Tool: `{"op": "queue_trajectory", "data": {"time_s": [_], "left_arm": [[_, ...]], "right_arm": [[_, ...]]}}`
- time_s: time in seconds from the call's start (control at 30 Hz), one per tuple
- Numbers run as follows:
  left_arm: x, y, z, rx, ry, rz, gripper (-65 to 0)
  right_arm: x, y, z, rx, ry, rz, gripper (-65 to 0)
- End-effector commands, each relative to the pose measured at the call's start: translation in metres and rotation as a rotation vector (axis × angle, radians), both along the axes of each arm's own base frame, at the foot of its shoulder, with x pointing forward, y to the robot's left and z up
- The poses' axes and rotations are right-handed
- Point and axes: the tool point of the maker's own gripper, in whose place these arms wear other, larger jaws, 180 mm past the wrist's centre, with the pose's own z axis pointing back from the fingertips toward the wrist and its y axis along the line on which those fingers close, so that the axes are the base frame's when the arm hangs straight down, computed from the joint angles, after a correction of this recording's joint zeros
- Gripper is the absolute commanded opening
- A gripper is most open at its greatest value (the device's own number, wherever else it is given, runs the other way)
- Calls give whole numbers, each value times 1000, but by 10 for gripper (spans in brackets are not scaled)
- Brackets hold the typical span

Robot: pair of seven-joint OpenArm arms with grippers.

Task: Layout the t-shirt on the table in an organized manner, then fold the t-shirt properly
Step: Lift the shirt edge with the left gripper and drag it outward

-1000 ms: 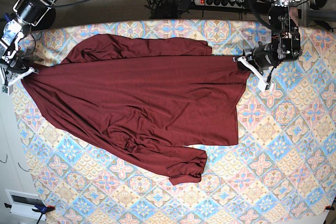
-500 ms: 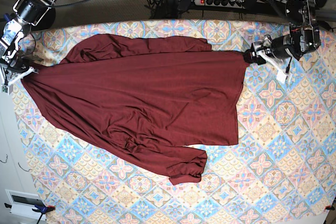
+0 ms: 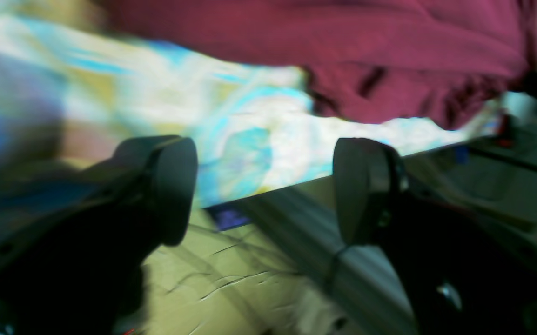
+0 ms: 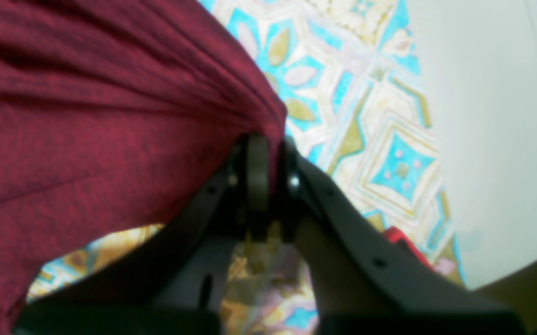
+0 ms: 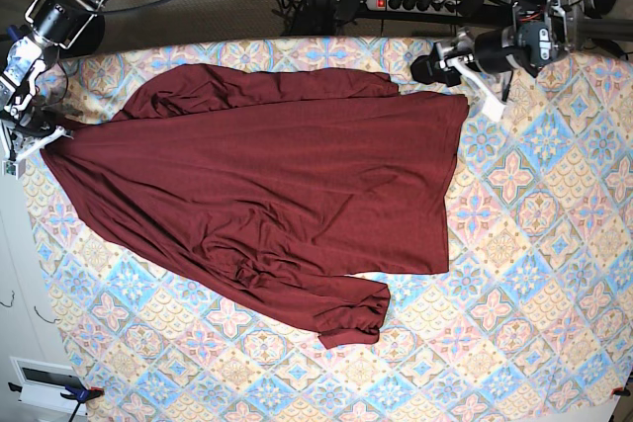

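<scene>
T-shirt (image 5: 267, 205): dark maroon soft knit, long-sleeved, spread wide across the worktop (image 5: 534, 274); hem side toward my left arm, lower sleeve bunched at its cuff.
Worktop: cloth of blue, pink and cream diamond floral tiles, flat, much larger than the garment.
My left gripper (image 5: 450, 64): jaws spread wide, nothing between them, above the far worktop edge just beside the shirt's corner.
My right gripper (image 4: 268, 163): jaws pinched tight on a gathered fold of the t-shirt's edge, fabric fanning out in pleats.
</scene>
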Motion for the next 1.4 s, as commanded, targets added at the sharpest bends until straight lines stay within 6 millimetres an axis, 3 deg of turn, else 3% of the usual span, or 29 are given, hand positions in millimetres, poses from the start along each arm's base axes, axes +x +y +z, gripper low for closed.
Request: {"op": "queue_trajectory", "data": {"time_s": [0.0,0.37,0.53,0.63,0.77,0.83,1.0,1.1,1.37], "left_arm": [[7,-3,4,-21,-23,13,-203],[9,-55,-36,-81,73,-37,-203],[2,-83,-42,-114,106,-98,-208],[-8,-102,-43,-128,120,-174,-273],[-19,-119,-43,-146,135,-235,-431],[-21,-123,-43,-149,139,-249,-475],[-30,-129,-44,-156,155,-276,-507],[-30,-128,-44,-154,155,-271,-650],[-37,-112,-41,-115,146,-287,-650]], "right_arm": [[10,-16,21,-48,-46,-6,-650],[10,-16,22,-49,-49,-5,-650],[10,-16,22,-49,-49,-5,-650],[11,-16,23,-51,-51,-4,-650],[11,-16,23,-51,-51,-4,-650],[11,-16,23,-51,-51,-4,-650],[11,-16,23,-51,-51,-4,-650],[11,-16,23,-52,-52,-3,-650],[11,-17,24,-53,-55,-7,-650]]}}
